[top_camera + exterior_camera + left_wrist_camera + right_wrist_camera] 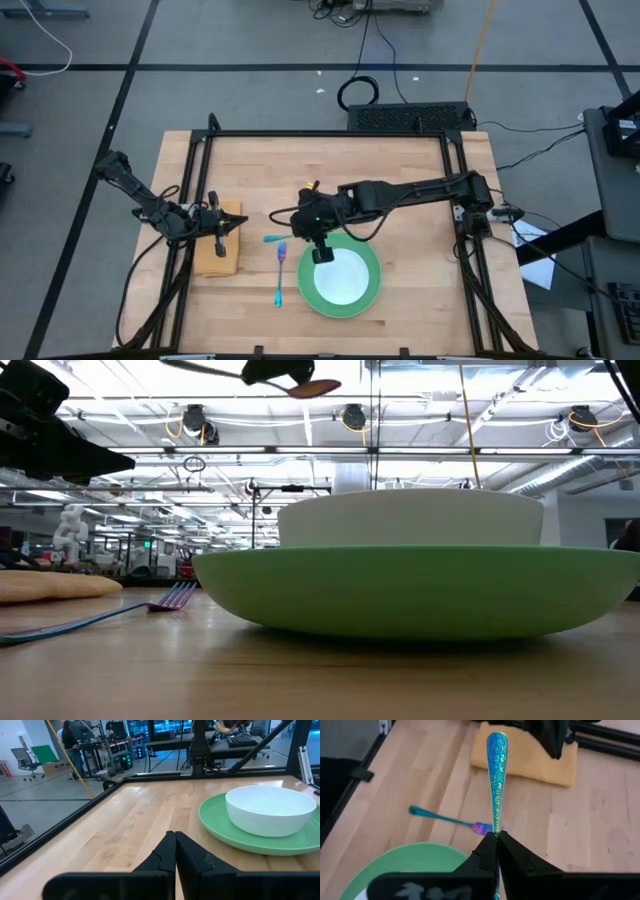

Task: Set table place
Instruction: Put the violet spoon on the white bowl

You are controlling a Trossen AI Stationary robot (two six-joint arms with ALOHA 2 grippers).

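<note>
table [427, 234]: matt wood | plate [368, 290]: matt green | spoon [497, 775]: embossed iridescent metal

Light-wood table [420, 300], green plate [372, 285], fork [279, 275], tan cloth [222, 258] lying on it

Bright, even light from ceiling fixtures [352, 415], glary in low view. Soft shadow under green plate [420, 595]; table [300, 680] in front of plate blurred, bkgd soft too. Left wrist view: room beyond plate slightly hazy.
</note>
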